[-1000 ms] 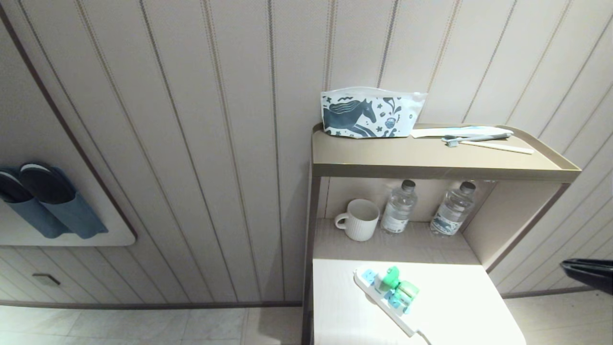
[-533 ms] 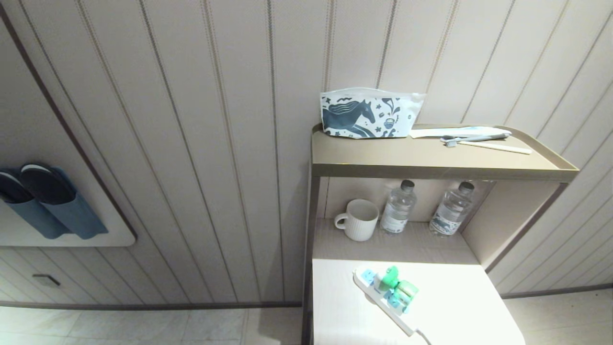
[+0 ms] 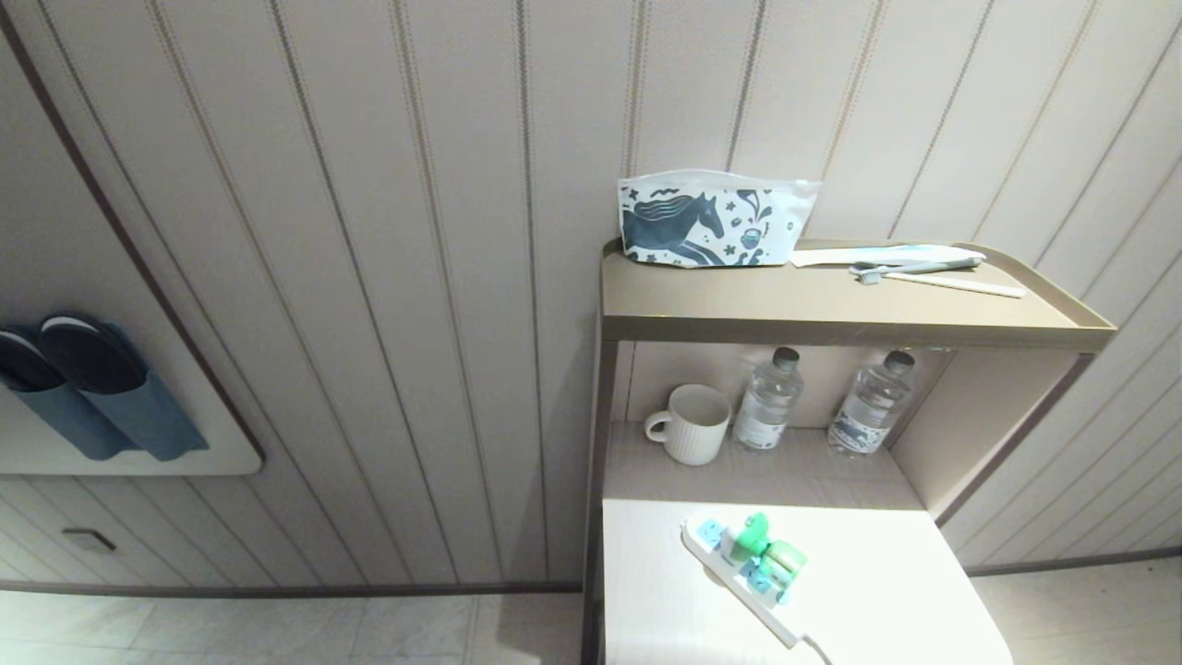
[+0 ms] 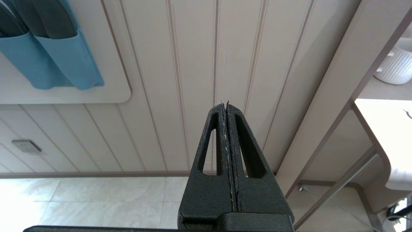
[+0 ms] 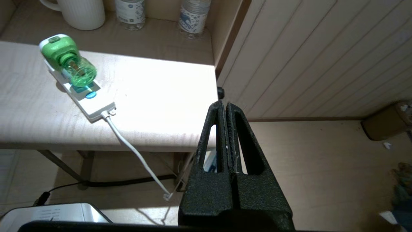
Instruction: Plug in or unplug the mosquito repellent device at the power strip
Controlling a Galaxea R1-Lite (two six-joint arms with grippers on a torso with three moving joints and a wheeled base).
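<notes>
My right gripper [image 5: 226,108] is closed on nothing, off the table's edge; my left gripper [image 4: 224,106], also closed, faces the wall. The head view shows only the start of the cord. The repellent device [image 3: 765,547] seems plugged into the power strip [image 3: 739,577].

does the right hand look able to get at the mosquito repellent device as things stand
Probably yes. The right hand is shut and off the table's edge, but nothing stands between it and the mosquito repellent device, which sits exposed on the power strip. It would need to open first.
</notes>
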